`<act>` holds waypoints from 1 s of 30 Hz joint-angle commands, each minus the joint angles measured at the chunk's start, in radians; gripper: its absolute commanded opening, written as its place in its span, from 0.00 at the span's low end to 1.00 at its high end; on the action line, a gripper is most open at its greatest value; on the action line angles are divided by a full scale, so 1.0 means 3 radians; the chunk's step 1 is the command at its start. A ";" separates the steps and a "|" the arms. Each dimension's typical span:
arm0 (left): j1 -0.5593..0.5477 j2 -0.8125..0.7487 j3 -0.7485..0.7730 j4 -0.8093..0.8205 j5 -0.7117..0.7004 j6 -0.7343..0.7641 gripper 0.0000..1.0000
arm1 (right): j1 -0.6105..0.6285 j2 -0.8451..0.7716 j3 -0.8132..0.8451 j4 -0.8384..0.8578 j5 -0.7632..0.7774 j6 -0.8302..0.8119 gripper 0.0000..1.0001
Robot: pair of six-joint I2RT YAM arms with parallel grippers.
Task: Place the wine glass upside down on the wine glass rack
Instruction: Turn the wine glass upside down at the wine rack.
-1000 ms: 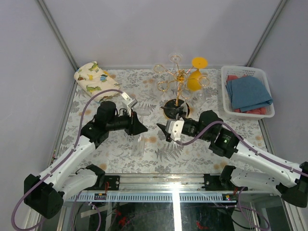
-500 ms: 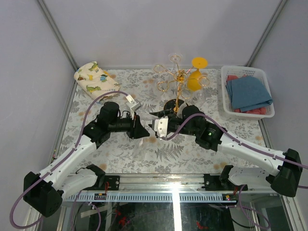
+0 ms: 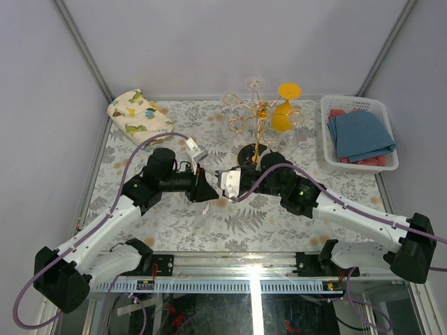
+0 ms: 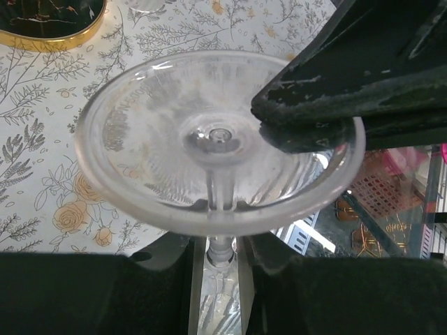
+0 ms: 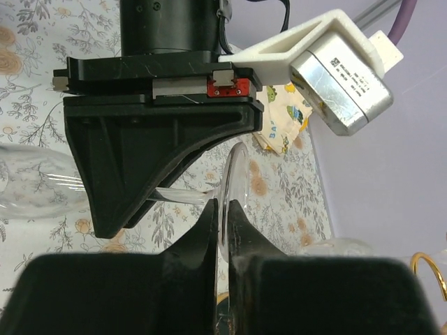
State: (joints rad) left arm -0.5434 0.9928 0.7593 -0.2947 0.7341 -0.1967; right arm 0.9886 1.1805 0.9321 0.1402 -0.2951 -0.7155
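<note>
A clear wine glass (image 4: 160,132) lies sideways above the table between both grippers. My left gripper (image 4: 222,259) is shut on its stem (image 4: 222,199), the round foot facing the camera. My right gripper (image 5: 223,213) is shut on the rim of that foot (image 5: 235,174); its black fingers (image 4: 307,122) overlap the foot in the left wrist view. The bowl (image 5: 31,185) points towards the front of the table. In the top view the grippers meet at mid-table, left (image 3: 204,190) and right (image 3: 221,183). The gold wine glass rack (image 3: 260,132) stands just behind, with an orange glass (image 3: 282,117) hanging on it.
A white basket (image 3: 327,129) with blue cloths sits at the back right. A dinosaur-print cloth (image 3: 136,112) lies at the back left. The rack's black gold-rimmed base (image 4: 49,31) is close to the held glass. Grey walls enclose the table.
My right arm has swung left to the left gripper, and its jaws have shut on the glass's foot. The left gripper kept its hold on the stem.
</note>
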 commanded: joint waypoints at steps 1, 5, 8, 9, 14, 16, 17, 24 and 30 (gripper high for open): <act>-0.0028 -0.0105 0.0047 0.0269 -0.0102 -0.0064 0.15 | 0.0008 -0.0090 0.0054 0.0313 0.0157 0.0155 0.00; -0.0030 -0.0266 -0.0155 0.0701 -0.0221 -0.0264 0.26 | 0.0009 -0.0146 0.0002 0.0463 0.0286 0.0315 0.00; -0.0029 -0.0422 -0.0347 0.1109 -0.0304 -0.0420 0.32 | 0.0011 -0.0192 -0.0028 0.0521 0.0340 0.0366 0.00; -0.0029 -0.0477 -0.0398 0.1224 -0.0343 -0.0460 0.34 | 0.0011 -0.0207 -0.0038 0.0524 0.0348 0.0376 0.00; -0.0029 -0.0519 -0.0473 0.1381 -0.0402 -0.0490 0.38 | 0.0007 -0.0264 -0.0070 0.0535 0.0329 0.0416 0.00; -0.0027 -0.0507 -0.0487 0.1396 -0.0396 -0.0480 0.38 | 0.0006 -0.0281 -0.0080 0.0528 0.0324 0.0424 0.00; -0.0027 -0.0510 -0.0493 0.1405 -0.0401 -0.0480 0.38 | 0.0011 -0.0284 -0.0085 0.0515 0.0319 0.0418 0.00; -0.0028 -0.0470 -0.0496 0.1404 -0.0388 -0.0464 0.38 | 0.0005 -0.0299 -0.0114 0.0489 0.0313 0.0412 0.00; -0.0029 -0.0472 -0.0499 0.1367 -0.0409 -0.0439 0.18 | 0.0004 -0.0304 -0.0130 0.0460 0.0366 0.0372 0.00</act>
State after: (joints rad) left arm -0.5491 0.8539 0.6182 0.0586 0.6205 -0.3344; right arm 0.9886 1.1206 0.8841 0.2001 -0.2150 -0.6109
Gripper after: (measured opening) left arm 0.267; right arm 0.036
